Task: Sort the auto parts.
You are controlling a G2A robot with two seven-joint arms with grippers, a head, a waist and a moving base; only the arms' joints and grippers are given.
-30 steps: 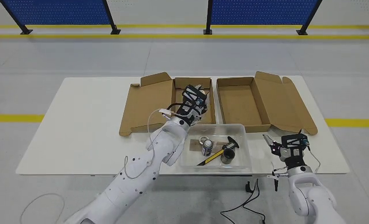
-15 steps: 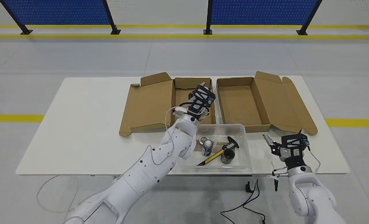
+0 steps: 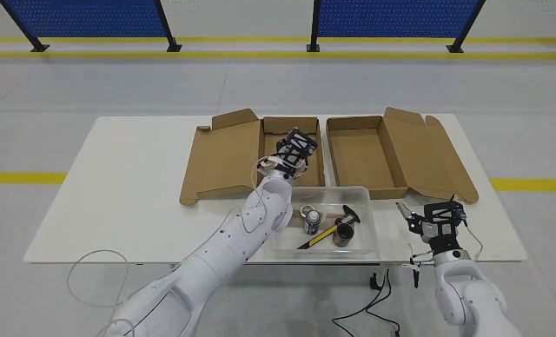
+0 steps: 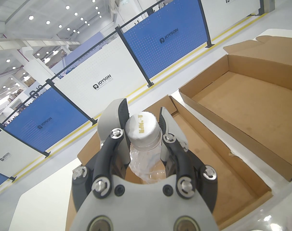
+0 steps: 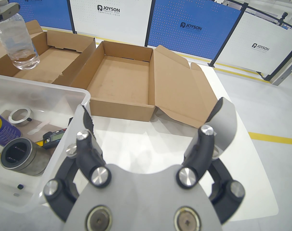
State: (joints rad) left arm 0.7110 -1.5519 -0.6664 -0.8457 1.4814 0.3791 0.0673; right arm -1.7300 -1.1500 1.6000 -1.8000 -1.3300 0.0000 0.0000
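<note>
Holding the bottle [image 4: 142, 131] by its neck, the left gripper [image 4: 143, 111] is closed just under the white cap, so the bottle's long axis runs roughly upright, cap uppermost and base hanging down; the held bottle sits beyond the far wall of the clear bin [image 5: 64, 90], over the floor of the left cardboard box [image 5: 56, 58]. Whether the base touches that floor cannot be told. The coming move appears to turn on this vertical relation: the box floor lies straight below the base, so a short descent and release would probably suffice.

The right gripper [image 5: 153, 106] is spread wide and holds nothing; it rests above the surface [image 3: 130, 189] just to the right of the bin, nearer the bin's contents than the left gripper is.

Count:
- cardboard boxes: two, the left box directly behind the bin; the right box [image 3: 358, 159] behind the bin's right end
- bin: one
- bottle: one
- items in the bin: one hammer [image 3: 330, 230]; one spray can [image 5: 1, 128]; one metal ring [image 5: 20, 116]; one cylindrical metal sleeve [image 5: 20, 155]; one digital caliper [image 5: 52, 138]
</note>
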